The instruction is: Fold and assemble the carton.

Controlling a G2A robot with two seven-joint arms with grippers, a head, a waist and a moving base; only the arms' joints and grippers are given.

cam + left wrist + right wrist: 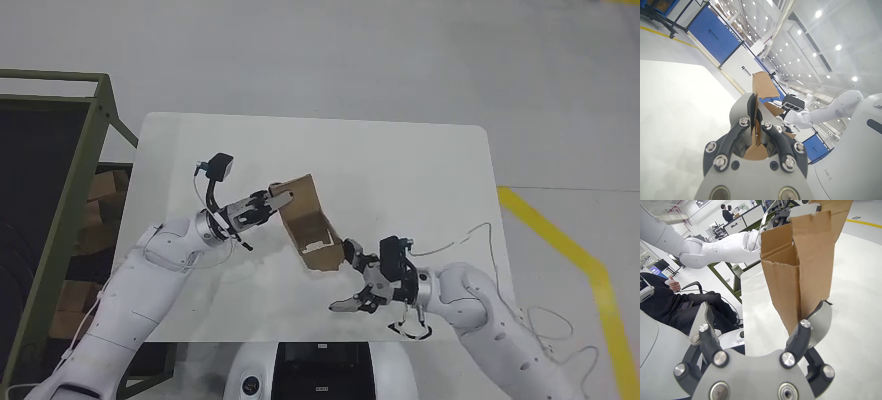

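Holding the carton [305, 222] over the middle of the table [420, 170] between both arms — left gripper [268, 208] is clamped on one wall at the carton's far end, while right gripper [352, 280] is spread wide with one finger [821, 313] touching the near lower corner, gripping nothing. Carton reads as a half-opened sleeve: walls partly squared, end flaps loose and ragged, none folded in or tucked. Call it early-to-mid — squaring the body, closing the flaps and locking them all look left to do; can't tell whether its lower end rests on the table.
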